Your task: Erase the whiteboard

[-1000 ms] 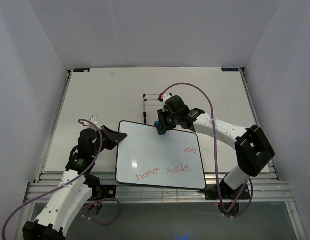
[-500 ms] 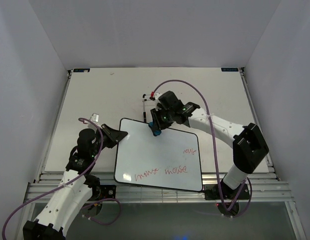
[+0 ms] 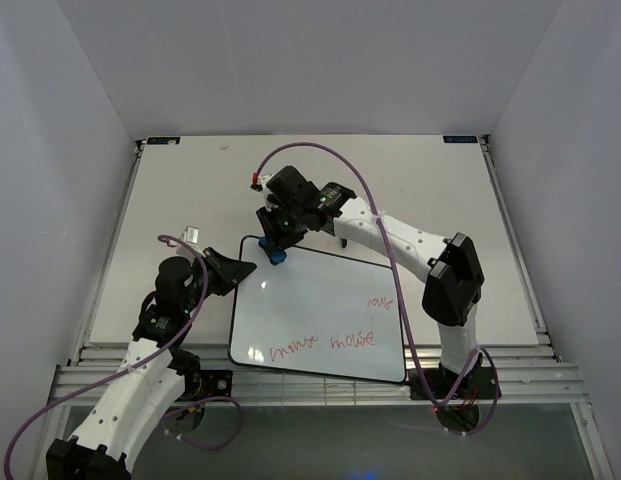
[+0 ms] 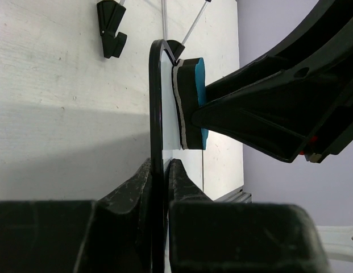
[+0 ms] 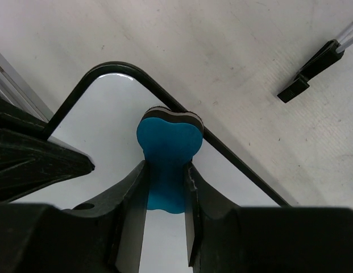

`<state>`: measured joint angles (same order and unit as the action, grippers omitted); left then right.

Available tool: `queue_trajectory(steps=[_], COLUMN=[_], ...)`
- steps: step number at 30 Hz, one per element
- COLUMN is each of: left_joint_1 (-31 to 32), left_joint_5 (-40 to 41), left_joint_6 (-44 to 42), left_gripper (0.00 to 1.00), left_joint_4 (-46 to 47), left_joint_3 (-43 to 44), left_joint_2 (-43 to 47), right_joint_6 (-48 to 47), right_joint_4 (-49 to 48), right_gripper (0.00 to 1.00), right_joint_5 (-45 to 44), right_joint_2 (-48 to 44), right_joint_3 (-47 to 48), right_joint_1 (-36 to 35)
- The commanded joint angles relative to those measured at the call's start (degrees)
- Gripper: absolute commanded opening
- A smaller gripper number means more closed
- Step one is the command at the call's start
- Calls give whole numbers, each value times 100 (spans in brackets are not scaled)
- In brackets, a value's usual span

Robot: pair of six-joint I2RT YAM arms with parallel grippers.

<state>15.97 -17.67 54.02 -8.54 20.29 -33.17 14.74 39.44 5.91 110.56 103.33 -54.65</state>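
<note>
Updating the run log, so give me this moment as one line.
left gripper: shut on whiteboard edge | right gripper: shut on eraser, at far left corner | red words: unerased

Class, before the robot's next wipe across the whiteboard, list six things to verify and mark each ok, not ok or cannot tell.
1. Left gripper clamps the rim of the large glossy white whiteboard: ok.
2. Right gripper grips the small blue bone-shaped eraser: ok.
3. Eraser sits over the board's far left corner: ok.
4. Eraser pressed firmly enough: cannot tell.
5. Board clean: not ok, red handwritten words lie near its near edge.
6. Black wire stand outside the board: ok.
</note>
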Motion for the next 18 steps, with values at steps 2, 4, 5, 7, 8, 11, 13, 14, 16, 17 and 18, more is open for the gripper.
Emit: queue_trajectory(steps=[2,4,5,7,8,11,13,14,16,17,18], left_joint_1=[64,64,64,64,64,64,64,73,73,82,73], left_joint_5=[-140,-158,-149,-140,-123,-96,-70,-18,27,88,115], left_joint_6=[-753,-744,-744,-735,-735,-717,-709,-700,-691,-691,-691], left_gripper=[0,0,0,0,0,0,0,0,0,0,0], left_joint_4=[168,177,177,177,177,142,115,63,10,-51,-87], left_joint_3=[1,-8,-8,-8,-8,10,36,45,62,88,97], left_joint_2=[65,74,91,91,100,100,109,100,91,91,100], right_joint_6=[37,20,29,3,11,37,64,81,90,90,99], right_joint_4=[494,634,670,757,810,872,872,864,855,811,706], right_gripper=[8,8,8,8,8,8,8,8,8,8,8], right_joint_5=[-64,-169,-230,-336,-406,-574,-819,-872,-995,-1004,-996], right_joint_2=[378,466,492,527,528,449,274,194,-103,-227,-367], right_joint_3=[546,653,714,715,706,452,57,-92,-549,-733,-927], right_joint_1=[-107,-107,-107,-98,-89,7,95,182,244,314,358])
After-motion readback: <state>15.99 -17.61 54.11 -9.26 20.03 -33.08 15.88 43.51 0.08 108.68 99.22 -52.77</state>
